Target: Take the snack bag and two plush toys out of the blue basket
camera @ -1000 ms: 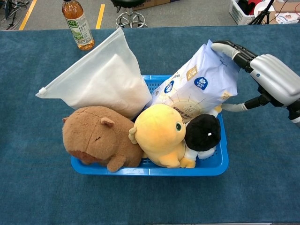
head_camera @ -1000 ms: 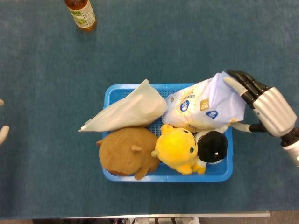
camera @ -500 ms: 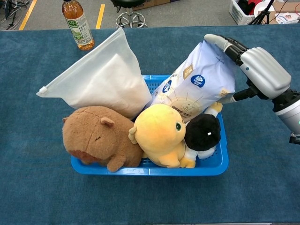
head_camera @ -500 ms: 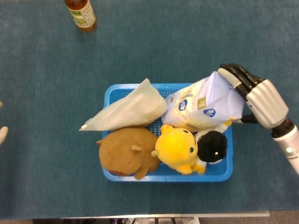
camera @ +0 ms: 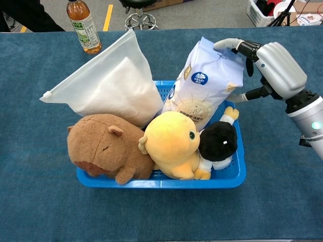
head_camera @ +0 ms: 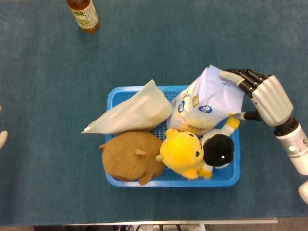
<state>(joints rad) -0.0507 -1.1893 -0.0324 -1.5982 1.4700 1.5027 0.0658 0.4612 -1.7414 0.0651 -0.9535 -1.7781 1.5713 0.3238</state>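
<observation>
A pale blue snack bag (head_camera: 207,106) (camera: 202,93) stands tilted upright in the back right of the blue basket (head_camera: 168,183) (camera: 161,184). My right hand (head_camera: 264,94) (camera: 272,68) grips its top right corner, fingers over the top edge and thumb below. In the basket's front row lie a brown plush (head_camera: 130,156) (camera: 103,146), a yellow plush (head_camera: 183,151) (camera: 171,143) and a black-and-white plush (head_camera: 219,150) (camera: 218,142). Only a sliver of my left hand (head_camera: 2,137) shows at the far left edge of the head view.
A white zip pouch (head_camera: 132,113) (camera: 108,85) leans out over the basket's back left corner. A tea bottle (head_camera: 84,14) (camera: 83,25) stands at the far left back of the blue tablecloth. Chairs and boxes are on the floor beyond the table.
My right hand has closed on the snack bag's top corner and swung it leftward, raising it from lying slanted to nearly upright. The plush toys and pouch have not moved.
</observation>
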